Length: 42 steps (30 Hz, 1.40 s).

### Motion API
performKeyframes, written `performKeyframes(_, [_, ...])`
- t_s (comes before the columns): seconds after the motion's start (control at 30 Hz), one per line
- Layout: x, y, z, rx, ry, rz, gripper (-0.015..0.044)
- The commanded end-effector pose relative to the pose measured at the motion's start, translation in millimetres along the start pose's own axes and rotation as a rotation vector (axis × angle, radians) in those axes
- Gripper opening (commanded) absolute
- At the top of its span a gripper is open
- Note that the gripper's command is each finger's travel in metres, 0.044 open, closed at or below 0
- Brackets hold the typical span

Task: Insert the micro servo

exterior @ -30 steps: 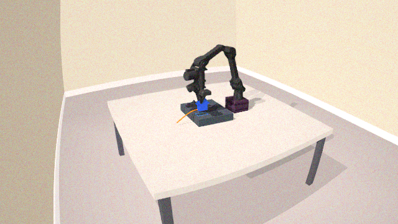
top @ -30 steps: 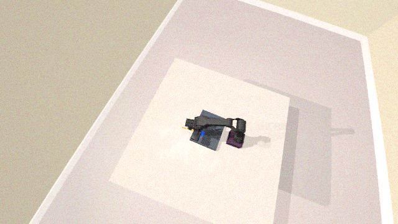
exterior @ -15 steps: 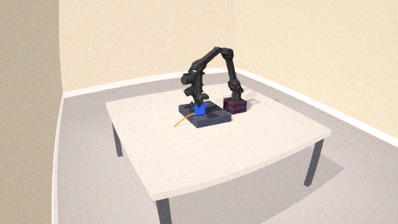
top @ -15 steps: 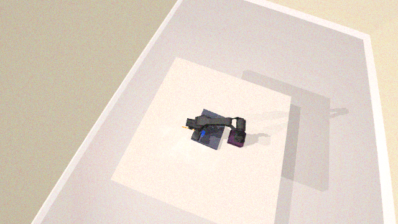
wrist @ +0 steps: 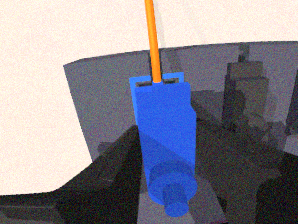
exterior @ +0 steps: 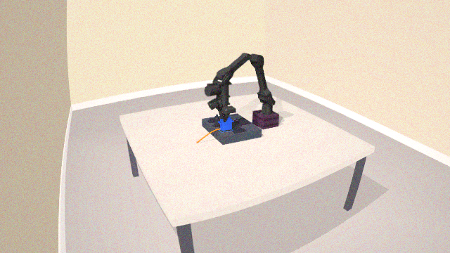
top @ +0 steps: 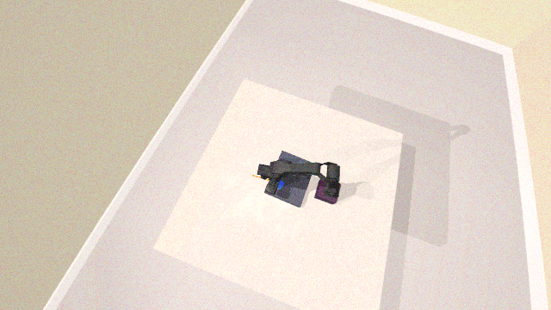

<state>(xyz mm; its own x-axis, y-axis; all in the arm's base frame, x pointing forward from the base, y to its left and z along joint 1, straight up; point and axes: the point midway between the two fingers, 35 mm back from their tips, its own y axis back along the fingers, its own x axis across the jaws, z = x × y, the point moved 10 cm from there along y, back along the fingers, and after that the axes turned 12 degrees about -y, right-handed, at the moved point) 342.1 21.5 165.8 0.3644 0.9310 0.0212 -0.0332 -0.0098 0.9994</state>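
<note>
The micro servo (wrist: 164,143), bright blue, hangs clamped in the hand (exterior: 225,117), whose dark fingers press on its sides near the round output shaft end. It hovers just above the near-left part of the dark grey deck (exterior: 242,135), not yet seated in any pocket. Its orange cable (exterior: 207,135) trails off past the deck's edge onto the pale desk (exterior: 246,176), probably so it can drop into the side notch as the body goes down. From the wrist view I cannot make out the marked pocket beneath it. The arm arches over from its purple base block (exterior: 266,119), which keeps the hand pointing down over the deck.
</note>
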Motion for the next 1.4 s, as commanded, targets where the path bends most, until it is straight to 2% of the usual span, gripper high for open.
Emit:
performKeyframes(0.0, [-0.2, -3.9, 0.2, 0.0, 0.004, -0.003, 0.0])
performKeyframes(1.37, [-0.4, -32.0, 0.1, 0.0, 0.004, -0.003, 0.0])
